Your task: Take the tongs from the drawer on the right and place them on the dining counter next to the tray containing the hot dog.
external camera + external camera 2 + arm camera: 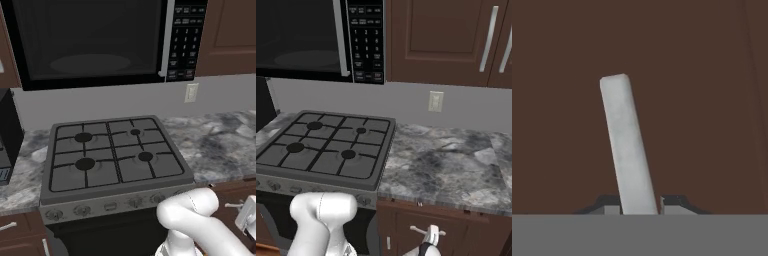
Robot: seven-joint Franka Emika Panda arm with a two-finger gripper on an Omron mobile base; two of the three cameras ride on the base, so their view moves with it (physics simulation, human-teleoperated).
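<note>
The dark reddish-brown drawer (707,100) spans the hand view, and its slim silver bar handle (626,145) runs up from between the finger tips. My gripper (640,204) is shut on that handle. In the right base view the gripper (430,241) sits low against the drawer front (461,231), right of the stove, at the handle (422,230). In the left base view the hand (247,215) is at the right edge beside the handle (231,205). The tongs are hidden. The dining counter, the tray and the hot dog are out of view.
A grey four-burner stove (112,152) stands left of the drawer, with a black microwave (95,40) above it. A grey marbled worktop (451,160) runs over the drawer. Brown wall cabinets (456,40) hang above. My white arm (323,215) rises in front of the oven.
</note>
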